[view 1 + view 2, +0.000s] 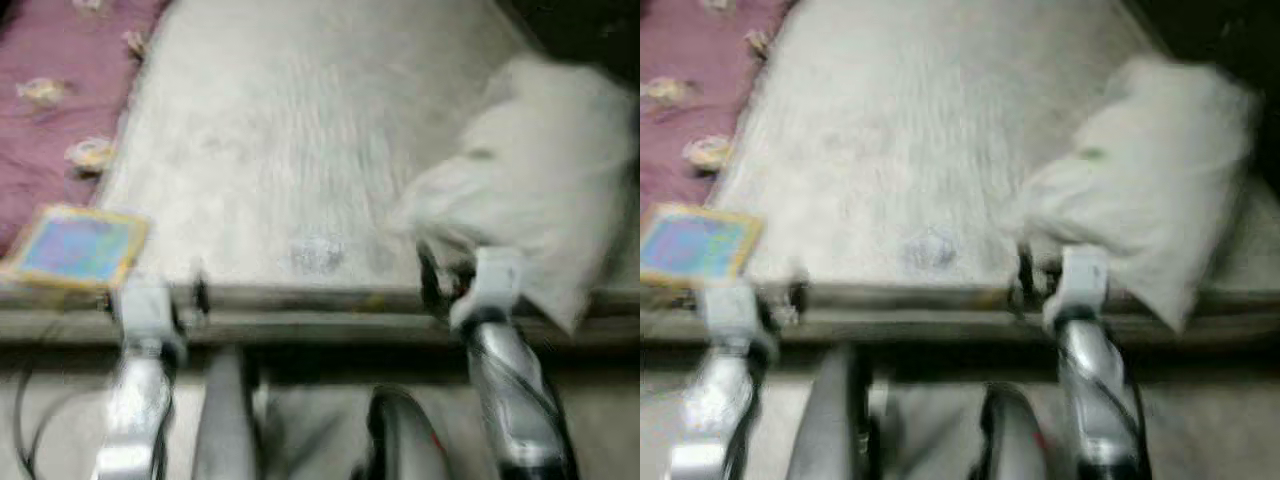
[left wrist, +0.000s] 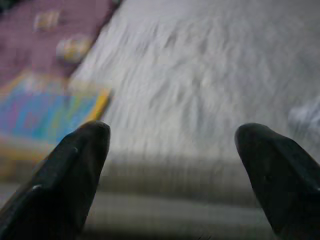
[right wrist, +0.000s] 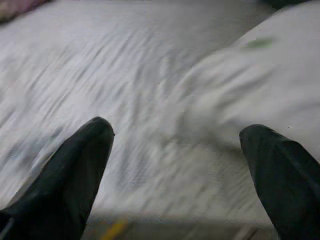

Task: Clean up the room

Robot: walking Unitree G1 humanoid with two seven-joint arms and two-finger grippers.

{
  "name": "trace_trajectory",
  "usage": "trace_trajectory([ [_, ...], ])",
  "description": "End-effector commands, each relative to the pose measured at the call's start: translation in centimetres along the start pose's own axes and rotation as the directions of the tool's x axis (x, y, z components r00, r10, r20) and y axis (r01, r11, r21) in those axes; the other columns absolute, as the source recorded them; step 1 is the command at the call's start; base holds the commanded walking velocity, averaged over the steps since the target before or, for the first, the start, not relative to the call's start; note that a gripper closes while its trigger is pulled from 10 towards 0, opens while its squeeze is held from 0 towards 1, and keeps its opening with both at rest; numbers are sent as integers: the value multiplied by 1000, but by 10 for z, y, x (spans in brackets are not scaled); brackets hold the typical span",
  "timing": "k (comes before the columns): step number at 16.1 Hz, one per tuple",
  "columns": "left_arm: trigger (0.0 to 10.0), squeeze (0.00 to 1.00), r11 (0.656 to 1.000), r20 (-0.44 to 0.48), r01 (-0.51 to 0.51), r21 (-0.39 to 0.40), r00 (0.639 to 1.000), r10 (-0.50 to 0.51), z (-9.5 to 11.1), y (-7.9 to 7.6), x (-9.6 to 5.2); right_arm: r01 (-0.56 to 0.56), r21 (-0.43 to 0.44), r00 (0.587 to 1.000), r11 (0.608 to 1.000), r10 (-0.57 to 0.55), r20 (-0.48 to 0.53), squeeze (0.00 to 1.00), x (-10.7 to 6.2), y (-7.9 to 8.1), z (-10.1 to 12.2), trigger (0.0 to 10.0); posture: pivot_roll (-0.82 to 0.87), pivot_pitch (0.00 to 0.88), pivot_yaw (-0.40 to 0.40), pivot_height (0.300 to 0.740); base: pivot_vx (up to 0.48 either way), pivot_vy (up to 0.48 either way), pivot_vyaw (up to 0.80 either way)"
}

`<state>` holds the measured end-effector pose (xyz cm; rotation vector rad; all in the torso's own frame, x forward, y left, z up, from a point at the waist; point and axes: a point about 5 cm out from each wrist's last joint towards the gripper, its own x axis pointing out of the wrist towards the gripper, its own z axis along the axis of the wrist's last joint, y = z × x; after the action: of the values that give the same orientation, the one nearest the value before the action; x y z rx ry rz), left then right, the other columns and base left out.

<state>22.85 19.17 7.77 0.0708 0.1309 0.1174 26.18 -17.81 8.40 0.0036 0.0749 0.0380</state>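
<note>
A bare white mattress (image 1: 300, 150) lies before me, with the picture blurred. A white pillow (image 1: 540, 170) rests on its right side, reaching the front edge. At the front left corner lies a flat colourful book with a yellow border (image 1: 80, 248). My left gripper (image 2: 173, 134) is open at the mattress's front edge, just right of the book (image 2: 45, 112). My right gripper (image 3: 177, 129) is open too, at the front edge, with the pillow (image 3: 260, 85) close ahead on its right side. Nothing is held between either pair of fingers.
A purple blanket with pale flower patterns (image 1: 50, 120) covers the far left of the bed. The bed frame's edge (image 1: 320, 325) runs across just in front of me. A dark gap (image 1: 580, 30) lies beyond the pillow at the far right.
</note>
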Motion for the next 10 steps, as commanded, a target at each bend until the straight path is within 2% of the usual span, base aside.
trace_trajectory([
  [1, 10000, 0, 1000, 39, -4, 1, 999, 4, 10, 1, 3, -30, -3, 999, 1000, 30, 27, 0, 4, 4, 8, 10000, 20, 158, -54, 599, 0, 0, 0],
  [3, 10000, 0, 1000, 34, -10, -9, 999, 10, 10, 2, 2, -40, -7, 999, 999, 40, 22, 0, 4, 5, 7, 10000, 20, 162, -56, 599, 0, 144, 0],
  [6, 10000, 0, 1000, 30, -5, -15, 1000, 6, 9, 1, 1, -40, -8, 999, 999, 40, 17, 0, 3, 4, 6, 10000, 16, 168, -54, 599, 0, 432, 0],
  [10, 10000, 0, 1000, 29, 0, -11, 1000, 0, 9, 0, 3, -43, -10, 999, 999, 43, 15, 0, 2, 4, 6, 10000, 13, 174, -54, 599, 0, 0, 0],
])
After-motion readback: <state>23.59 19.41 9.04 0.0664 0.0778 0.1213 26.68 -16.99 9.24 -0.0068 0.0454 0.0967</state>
